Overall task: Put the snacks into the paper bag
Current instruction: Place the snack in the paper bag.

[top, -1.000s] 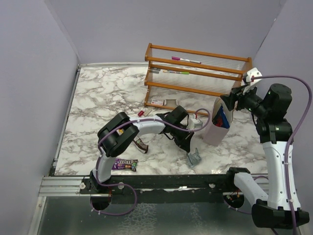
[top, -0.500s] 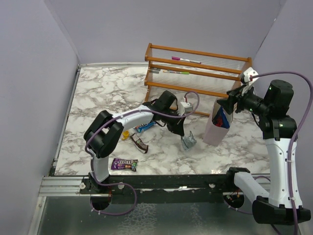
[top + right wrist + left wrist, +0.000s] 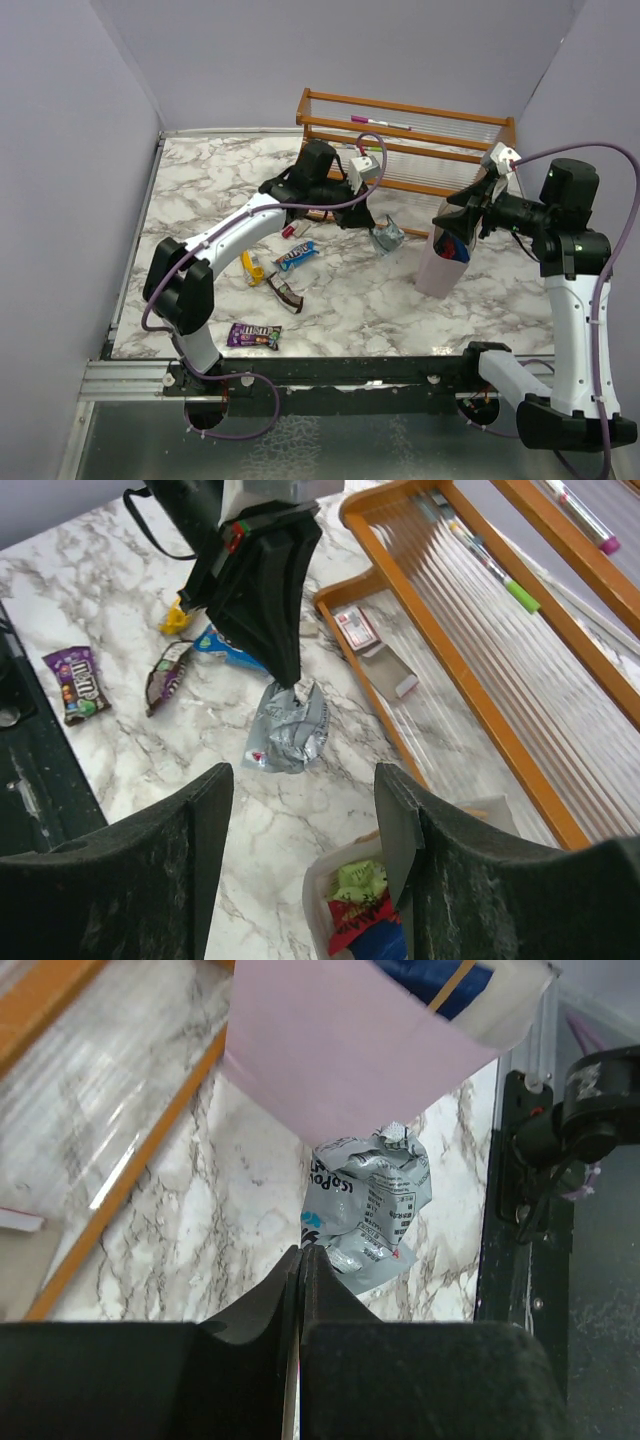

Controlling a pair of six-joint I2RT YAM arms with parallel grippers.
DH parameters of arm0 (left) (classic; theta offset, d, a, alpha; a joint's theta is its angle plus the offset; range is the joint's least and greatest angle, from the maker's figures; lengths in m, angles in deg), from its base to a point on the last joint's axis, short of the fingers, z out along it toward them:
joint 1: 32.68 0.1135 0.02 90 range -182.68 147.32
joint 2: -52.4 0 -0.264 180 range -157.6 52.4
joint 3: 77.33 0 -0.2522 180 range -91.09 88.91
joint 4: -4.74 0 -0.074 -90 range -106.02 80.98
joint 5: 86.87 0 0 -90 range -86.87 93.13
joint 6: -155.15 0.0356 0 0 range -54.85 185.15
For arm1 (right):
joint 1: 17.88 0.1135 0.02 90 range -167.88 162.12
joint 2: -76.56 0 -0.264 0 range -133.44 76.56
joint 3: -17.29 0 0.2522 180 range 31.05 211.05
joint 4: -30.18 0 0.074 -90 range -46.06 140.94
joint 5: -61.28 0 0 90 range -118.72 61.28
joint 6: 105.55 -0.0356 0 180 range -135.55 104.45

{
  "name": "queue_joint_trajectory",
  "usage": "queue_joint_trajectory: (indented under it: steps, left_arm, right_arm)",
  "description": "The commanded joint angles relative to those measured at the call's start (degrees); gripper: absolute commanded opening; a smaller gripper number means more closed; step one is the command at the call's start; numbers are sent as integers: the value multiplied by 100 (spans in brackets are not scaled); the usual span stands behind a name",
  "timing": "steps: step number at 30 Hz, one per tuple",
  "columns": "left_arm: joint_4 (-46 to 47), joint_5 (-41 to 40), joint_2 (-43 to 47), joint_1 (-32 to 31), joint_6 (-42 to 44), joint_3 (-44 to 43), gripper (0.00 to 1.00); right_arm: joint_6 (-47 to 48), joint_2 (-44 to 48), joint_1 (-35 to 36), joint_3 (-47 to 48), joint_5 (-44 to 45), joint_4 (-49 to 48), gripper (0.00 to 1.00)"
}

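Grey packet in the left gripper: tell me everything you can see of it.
The grey packet is a crumpled, foil-looking silver wrapper with black print, a teal spot and a red mark. It hangs from the shut left gripper, pinched at its top edge, apparently clear of the marble table, just left of the paper bag, in front of the wooden rack. Nothing else seems to touch it.

The left gripper [image 3: 376,224] carries the grey packet [image 3: 386,236] up off the near tabletop [image 3: 200,200] and farther away, just left of the bag [image 3: 438,272].
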State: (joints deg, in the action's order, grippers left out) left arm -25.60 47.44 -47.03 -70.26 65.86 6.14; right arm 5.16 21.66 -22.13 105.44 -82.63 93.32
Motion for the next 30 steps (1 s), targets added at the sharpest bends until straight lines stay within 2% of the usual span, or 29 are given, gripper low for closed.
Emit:
queue_joint_trajectory:
  steps: [1, 13, 24, 30]
  left_arm:
    - [24, -167, 441, -12, -131, -455, 0]
    - [212, 68, 590, -28, -771, -1250, 0]
    - [436, 140, 655, -257, -1111, -1272, 0]
    - [525, 152, 676, -316, -1155, -1188, 0]
  right_arm:
    - [135, -167, -24, 289, -792, 176, 60]
    - [8, -452, -23, 163, -1273, -101, 69]
    - [-773, -584, 46, -225, -1472, -1028, 69]
    - [-1116, -520, 64, -630, -1533, -1493, 64]
